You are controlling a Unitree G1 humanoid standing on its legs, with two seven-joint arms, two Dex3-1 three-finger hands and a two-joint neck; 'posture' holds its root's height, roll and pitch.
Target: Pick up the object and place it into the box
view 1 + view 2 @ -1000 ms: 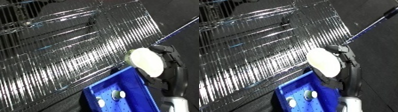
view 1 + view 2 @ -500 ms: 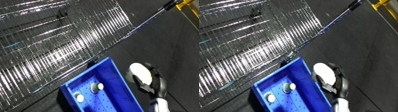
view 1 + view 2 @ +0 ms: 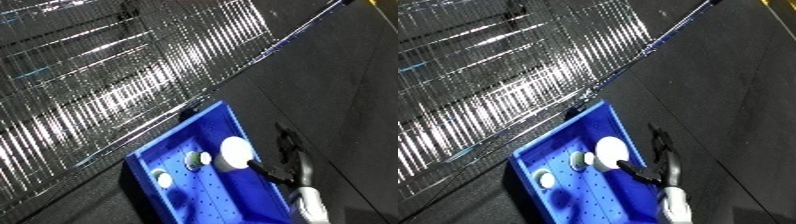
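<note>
My right hand [image 3: 282, 173] comes in from the lower right, its black fingers curled on a white round object [image 3: 235, 152]. The object hangs just inside the right wall of the blue bin [image 3: 176, 136], which stands tilted in the view on the dark floor. Two small pale round pieces lie on the bin's perforated floor, one [image 3: 193, 158] right beside the held object and one [image 3: 160, 178] further left. The silver forearm [image 3: 675, 202] runs down to the lower edge. My left hand shows in no view.
A wire shopping cart [image 3: 107, 85] with shiny mesh fills the upper left, its lower edge close to the bin's far corner. A thin blue-handled bar [image 3: 673, 30] runs up to the top right. Dark floor [image 3: 346, 100] lies right of the bin.
The camera has swung, shifting the whole picture. My right hand has carried the white object from beside the bin's right wall to inside it, still well above its floor.
</note>
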